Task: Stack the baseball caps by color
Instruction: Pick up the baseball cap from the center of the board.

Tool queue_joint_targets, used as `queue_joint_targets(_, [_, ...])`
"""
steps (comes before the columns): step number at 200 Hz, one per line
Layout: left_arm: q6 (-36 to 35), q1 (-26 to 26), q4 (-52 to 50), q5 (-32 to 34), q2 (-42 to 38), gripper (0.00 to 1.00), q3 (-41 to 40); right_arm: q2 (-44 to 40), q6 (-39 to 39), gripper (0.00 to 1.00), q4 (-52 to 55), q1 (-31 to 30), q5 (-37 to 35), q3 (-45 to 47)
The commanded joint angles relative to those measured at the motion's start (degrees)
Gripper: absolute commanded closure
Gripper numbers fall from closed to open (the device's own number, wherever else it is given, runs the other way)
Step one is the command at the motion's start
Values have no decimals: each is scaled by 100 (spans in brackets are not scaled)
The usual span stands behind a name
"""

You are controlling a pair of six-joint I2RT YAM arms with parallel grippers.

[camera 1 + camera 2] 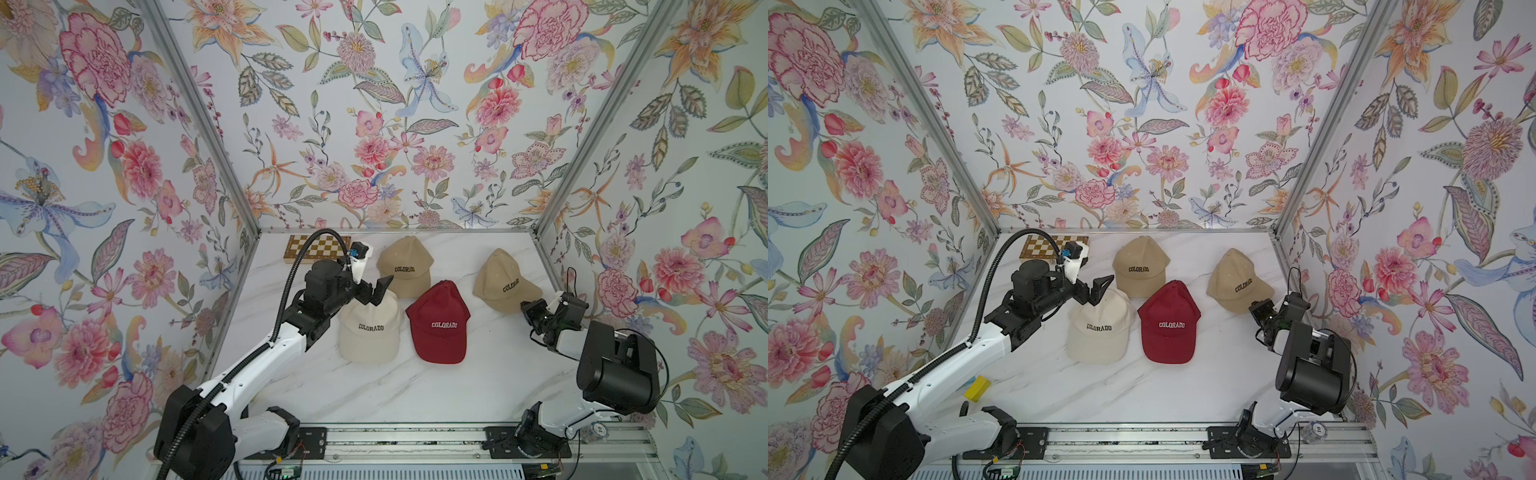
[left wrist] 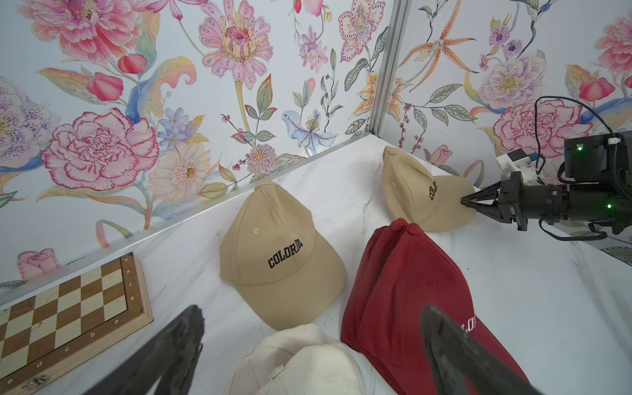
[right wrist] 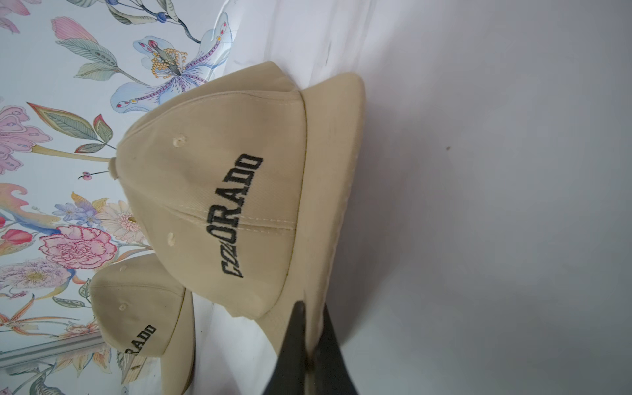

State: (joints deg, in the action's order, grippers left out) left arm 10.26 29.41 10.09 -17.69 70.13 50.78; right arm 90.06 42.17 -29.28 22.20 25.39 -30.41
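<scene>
Two tan baseball caps lie apart on the white marble table: one at the back middle (image 1: 405, 266), one at the right (image 1: 505, 280). My right gripper (image 3: 312, 307) is shut on the brim edge of the right tan cap (image 3: 219, 178), which the left wrist view also shows (image 2: 417, 191). Dark red caps (image 2: 407, 294) lie nested in a stack at the centre (image 1: 438, 320). Cream caps (image 2: 307, 359) lie nested to its left (image 1: 370, 328). My left gripper (image 1: 376, 291) hangs open over the back of the cream stack, holding nothing.
A brown-and-cream chessboard (image 1: 318, 247) lies in the back left corner behind my left wrist. A small yellow block (image 1: 976, 388) sits near the left arm's base. Floral walls close in three sides, and a metal rail (image 1: 415, 440) runs along the front.
</scene>
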Motion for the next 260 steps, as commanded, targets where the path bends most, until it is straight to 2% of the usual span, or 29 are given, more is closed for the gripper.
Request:
queue_joint_targets(1, [-55, 64, -23, -82, 36, 0, 246, -567, -477, 100, 804, -2, -193, -171])
queue_joint_targets(62, [183, 83, 93, -418, 232, 0, 615, -2041, -938, 100, 1765, -31, 39, -1142])
queue_joint_targets(104, [460, 84, -42, -693, 529, 0, 1134, -2408, -1098, 100, 1937, -201, 859, -1909])
queue_joint_targets(124, [616, 85, -202, -882, 725, 0, 1537, -2541, -1168, 100, 1627, -389, 1586, -2161])
queue_joint_targets(147, [934, 81, -191, -1456, 1023, 0, 2055, -2622, -1352, 100, 1166, -826, 2441, -2331])
queue_joint_targets(167, [1457, 87, 296, -2246, 1249, 0, 2312, -2702, -1808, 100, 1211, -1356, 2749, -2458])
queue_joint_targets(197, [2276, 84, 1225, -2933, 1365, 0, 2240, -2736, -2020, 100, 1180, -1785, 2943, -2544])
queue_joint_targets(260, [2895, 73, 1913, -3135, 1351, 0, 1883, -2717, -2152, 100, 1146, -2104, 3121, -2663])
